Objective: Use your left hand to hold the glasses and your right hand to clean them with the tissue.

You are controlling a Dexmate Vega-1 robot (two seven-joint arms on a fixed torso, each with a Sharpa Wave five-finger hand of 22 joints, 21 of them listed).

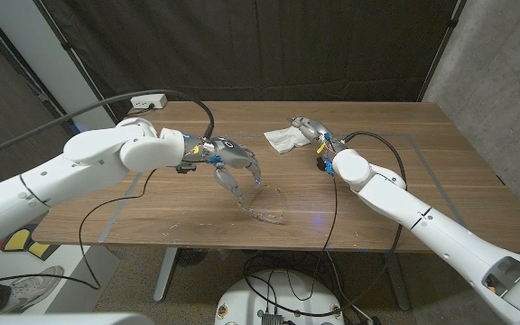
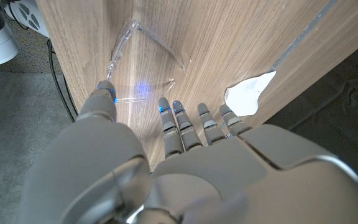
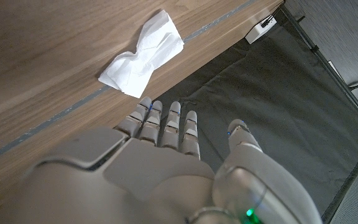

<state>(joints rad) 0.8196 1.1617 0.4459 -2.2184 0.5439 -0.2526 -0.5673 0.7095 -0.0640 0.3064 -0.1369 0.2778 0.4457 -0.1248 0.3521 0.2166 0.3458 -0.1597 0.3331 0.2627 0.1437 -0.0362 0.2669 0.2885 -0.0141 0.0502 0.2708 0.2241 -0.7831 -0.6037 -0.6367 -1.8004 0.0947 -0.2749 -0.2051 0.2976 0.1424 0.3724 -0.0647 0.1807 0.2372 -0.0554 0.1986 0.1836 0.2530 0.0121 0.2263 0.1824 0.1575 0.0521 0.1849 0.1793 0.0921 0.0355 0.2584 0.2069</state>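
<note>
Clear-framed glasses point(image 1: 265, 205) lie on the wooden table point(image 1: 441, 153) near its front edge, and in the left wrist view the glasses point(image 2: 146, 45) lie just past my fingertips. My left hand point(image 1: 230, 166) hovers over their near temple with thumb and fingers point(image 2: 180, 122) apart, holding nothing. A crumpled white tissue point(image 1: 283, 138) lies at the back middle of the table; the left wrist view has the tissue point(image 2: 248, 94) too. My right hand point(image 1: 312, 132) sits right beside the tissue point(image 3: 143, 55) with its fingers point(image 3: 166, 124) stretched out, empty.
A white power box point(image 1: 147, 102) sits at the table's back left corner, with a black cable point(image 1: 208, 113) arcing over my left arm. Another cable point(image 1: 334, 203) runs from my right wrist over the front edge. A dark curtain point(image 1: 287, 45) hangs behind.
</note>
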